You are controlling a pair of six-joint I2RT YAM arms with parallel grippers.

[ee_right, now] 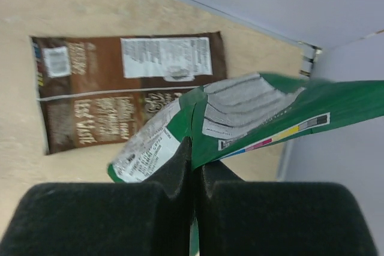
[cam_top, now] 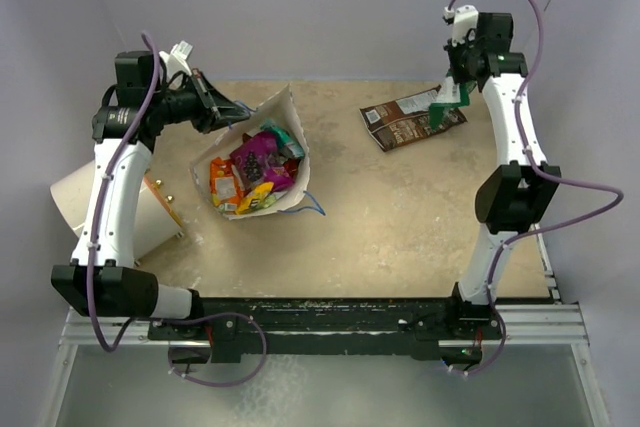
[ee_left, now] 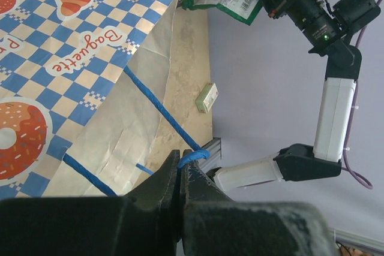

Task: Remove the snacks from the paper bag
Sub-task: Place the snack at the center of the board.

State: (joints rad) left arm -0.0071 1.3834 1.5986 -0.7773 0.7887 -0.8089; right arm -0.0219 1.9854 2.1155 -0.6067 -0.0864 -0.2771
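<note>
The paper bag (cam_top: pixel 288 112) stands open at the left of the table, cream inside, with several snacks in it: a purple packet (cam_top: pixel 256 156), an orange one (cam_top: pixel 225 182), a yellow-green one (cam_top: pixel 256 197) and a teal one (cam_top: pixel 291 146). My left gripper (cam_top: pixel 226 113) is at the bag's far rim. In the left wrist view the left gripper (ee_left: pixel 180 163) is shut on the bag's blue cord handle (ee_left: pixel 193 156), beside the blue-patterned outside of the bag (ee_left: pixel 72 58). My right gripper (cam_top: pixel 455 85) is shut on a green-and-white packet (ee_right: pixel 240 112) and holds it above the table at the far right.
A brown packet (cam_top: pixel 410 119) lies flat on the table under the right gripper and also shows in the right wrist view (ee_right: pixel 120 88). A white-and-tan round drum (cam_top: pixel 100 209) stands at the left edge. A small white-green box (ee_left: pixel 207 98) lies near the table's edge.
</note>
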